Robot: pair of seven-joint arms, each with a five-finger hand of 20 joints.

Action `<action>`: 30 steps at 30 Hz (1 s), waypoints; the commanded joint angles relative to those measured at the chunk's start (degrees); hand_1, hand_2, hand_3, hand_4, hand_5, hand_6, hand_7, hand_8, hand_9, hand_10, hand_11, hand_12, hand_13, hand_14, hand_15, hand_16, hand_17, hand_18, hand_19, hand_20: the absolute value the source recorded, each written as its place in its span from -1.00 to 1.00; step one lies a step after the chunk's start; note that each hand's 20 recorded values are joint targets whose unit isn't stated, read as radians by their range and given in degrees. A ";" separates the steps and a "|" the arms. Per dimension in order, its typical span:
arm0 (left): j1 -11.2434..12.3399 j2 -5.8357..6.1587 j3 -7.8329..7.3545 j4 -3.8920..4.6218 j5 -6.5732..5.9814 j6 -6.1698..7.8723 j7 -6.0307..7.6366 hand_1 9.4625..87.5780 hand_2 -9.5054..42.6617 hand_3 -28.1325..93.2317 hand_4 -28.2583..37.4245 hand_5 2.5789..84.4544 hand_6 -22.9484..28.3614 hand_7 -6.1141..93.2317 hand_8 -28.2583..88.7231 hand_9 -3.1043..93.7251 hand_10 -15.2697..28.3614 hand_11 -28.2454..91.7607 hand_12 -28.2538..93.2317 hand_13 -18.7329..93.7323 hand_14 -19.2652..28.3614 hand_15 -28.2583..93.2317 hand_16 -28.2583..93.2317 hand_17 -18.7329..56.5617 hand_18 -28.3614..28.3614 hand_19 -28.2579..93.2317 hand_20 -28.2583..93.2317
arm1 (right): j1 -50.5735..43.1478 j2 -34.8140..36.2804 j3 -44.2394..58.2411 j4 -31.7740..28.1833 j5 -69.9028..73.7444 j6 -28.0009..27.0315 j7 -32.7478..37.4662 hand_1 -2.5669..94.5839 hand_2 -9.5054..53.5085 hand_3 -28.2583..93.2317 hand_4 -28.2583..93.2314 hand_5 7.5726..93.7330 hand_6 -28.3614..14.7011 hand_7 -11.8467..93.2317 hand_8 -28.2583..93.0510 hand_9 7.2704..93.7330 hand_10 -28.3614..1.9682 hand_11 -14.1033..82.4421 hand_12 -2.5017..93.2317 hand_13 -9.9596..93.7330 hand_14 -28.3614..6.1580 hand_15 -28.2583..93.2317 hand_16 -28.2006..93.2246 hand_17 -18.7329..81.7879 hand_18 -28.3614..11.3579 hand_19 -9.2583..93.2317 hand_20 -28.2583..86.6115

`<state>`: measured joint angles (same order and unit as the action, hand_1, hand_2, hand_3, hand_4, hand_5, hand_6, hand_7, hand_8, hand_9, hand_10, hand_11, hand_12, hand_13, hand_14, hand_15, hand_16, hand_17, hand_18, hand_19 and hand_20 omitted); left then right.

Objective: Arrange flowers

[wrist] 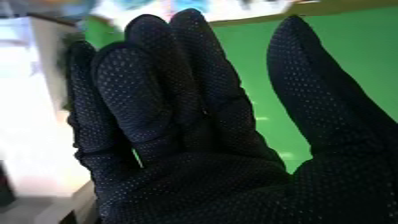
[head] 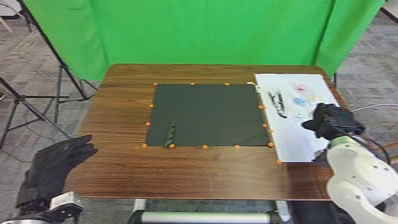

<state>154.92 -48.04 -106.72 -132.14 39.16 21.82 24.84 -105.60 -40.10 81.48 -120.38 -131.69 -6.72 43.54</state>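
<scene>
Right hand (head: pixel 334 121) has fingers part open and left hand (head: pixel 59 159) has fingers (wrist: pixel 209 75) nearly closed, a slender, dark-green piece (head: pixel 171 135) lying between them.

From where I stand, the room looks bright and fairly evenly lit, though I can't make out where the light comes from. A soft sheen lies on the brown surface (head: pixel 204 182), while the dark mat (head: pixel 204 112) gives back little light. The white sheet (head: pixel 300 142) is nearly glaring. Shading marks the folds of the green curtain (head: pixel 213 35). In the right wrist view, a pale area (wrist: pixel 22 110) washes out in glare beside the dark glove (wrist: pixel 195 180).
</scene>
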 commanded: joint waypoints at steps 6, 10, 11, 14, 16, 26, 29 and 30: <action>0.51 0.02 0.87 -0.28 0.39 -0.70 -0.80 -0.55 -0.41 0.78 -0.76 0.19 0.51 -0.52 -0.68 -0.07 0.77 0.18 -0.36 -0.16 0.98 0.49 -0.75 -0.75 0.74 0.42 -0.26 | -10.89 0.09 9.01 1.53 -2.69 -2.75 5.98 -0.30 -0.72 0.73 -0.88 0.32 -0.24 -0.41 -0.67 0.32 -0.61 0.24 -0.47 0.44 -0.24 0.73 -0.18 0.06 -0.95 0.97 -0.67; 0.66 0.18 1.08 -0.31 0.21 -0.51 -0.67 -0.55 -0.41 0.78 -0.76 0.19 0.52 -0.52 -0.68 -0.07 0.77 0.18 -0.36 -0.16 0.98 0.49 -0.75 -0.75 0.74 0.42 -0.26 | -11.34 -0.85 10.18 2.40 -2.46 -3.21 7.18 -0.29 -0.74 0.72 -0.88 0.34 -0.25 -0.41 -0.66 0.33 -0.61 0.23 -0.47 0.44 -0.24 0.73 -0.18 0.07 -0.94 0.98 -0.69; 0.69 0.37 1.21 -0.32 0.06 -0.44 -0.50 -0.55 -0.41 0.78 -0.76 0.19 0.52 -0.52 -0.68 -0.07 0.77 0.18 -0.36 -0.16 0.98 0.49 -0.75 -0.75 0.74 0.42 -0.26 | -11.27 -0.90 10.21 2.64 -2.62 -3.50 7.29 -0.29 -0.74 0.72 -0.89 0.34 -0.25 -0.41 -0.66 0.33 -0.62 0.23 -0.47 0.44 -0.24 0.73 -0.18 0.07 -0.94 0.98 -0.69; 0.18 0.33 1.37 -0.19 0.13 -0.60 -0.70 -0.55 -0.41 0.78 -0.76 0.19 0.51 -0.52 -0.68 -0.07 0.77 0.18 -0.36 -0.16 0.98 0.49 -0.75 -0.75 0.74 0.42 -0.26 | -11.37 -1.34 10.58 3.09 -1.64 -3.61 7.47 -0.29 -0.75 0.72 -0.89 0.34 -0.26 -0.41 -0.66 0.33 -0.62 0.23 -0.47 0.45 -0.24 0.73 -0.17 0.08 -0.94 0.99 -0.71; -0.06 0.40 1.55 -0.10 0.02 -0.75 -0.64 -0.55 -0.41 0.78 -0.76 0.19 0.52 -0.52 -0.68 -0.07 0.77 0.18 -0.36 -0.16 0.98 0.49 -0.75 -0.75 0.73 0.42 -0.26 | -10.59 -1.49 9.98 3.76 -1.84 -3.74 7.55 -0.28 -0.76 0.72 -0.89 0.34 -0.26 -0.41 -0.66 0.34 -0.62 0.23 -0.47 0.45 -0.24 0.73 -0.17 0.08 -0.94 0.99 -0.71; 0.23 0.53 1.29 -0.20 0.04 -0.85 -0.61 -0.55 -0.41 0.78 -0.76 0.19 0.51 -0.52 -0.68 -0.07 0.77 0.18 -0.36 -0.16 0.98 0.49 -0.75 -0.75 0.74 0.42 -0.25 | -10.16 -1.48 9.32 4.12 -1.06 -6.25 8.22 -0.27 -0.77 0.72 -0.89 0.36 -0.26 -0.41 -0.66 0.34 -0.62 0.23 -0.47 0.45 -0.24 0.72 -0.18 0.08 -0.95 1.00 -0.73; 0.11 0.48 1.39 -0.20 -0.15 -0.89 -0.64 -0.55 -0.41 0.78 -0.76 0.19 0.51 -0.52 -0.68 -0.07 0.77 0.18 -0.36 -0.16 0.98 0.49 -0.75 -0.75 0.74 0.42 -0.25 | -10.18 -1.80 9.19 4.53 -0.59 -6.27 8.41 -0.27 -0.78 0.72 -0.89 0.36 -0.27 -0.41 -0.66 0.34 -0.62 0.23 -0.47 0.45 -0.24 0.72 -0.18 0.08 -0.94 1.00 -0.74; -0.01 0.42 1.48 -0.15 -0.04 -0.89 -0.78 -0.55 -0.41 0.78 -0.76 0.19 0.51 -0.52 -0.68 -0.07 0.77 0.18 -0.36 -0.16 0.98 0.49 -0.75 -0.75 0.74 0.42 -0.25 | -10.01 -2.01 9.16 4.68 -0.47 -6.43 8.49 -0.27 -0.78 0.72 -0.89 0.36 -0.27 -0.42 -0.66 0.34 -0.62 0.23 -0.47 0.45 -0.24 0.72 -0.18 0.08 -0.95 1.00 -0.74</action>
<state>154.55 -47.60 -105.33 -132.16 39.26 21.66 24.48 -115.11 -41.74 90.67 -116.28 -132.47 -11.59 50.87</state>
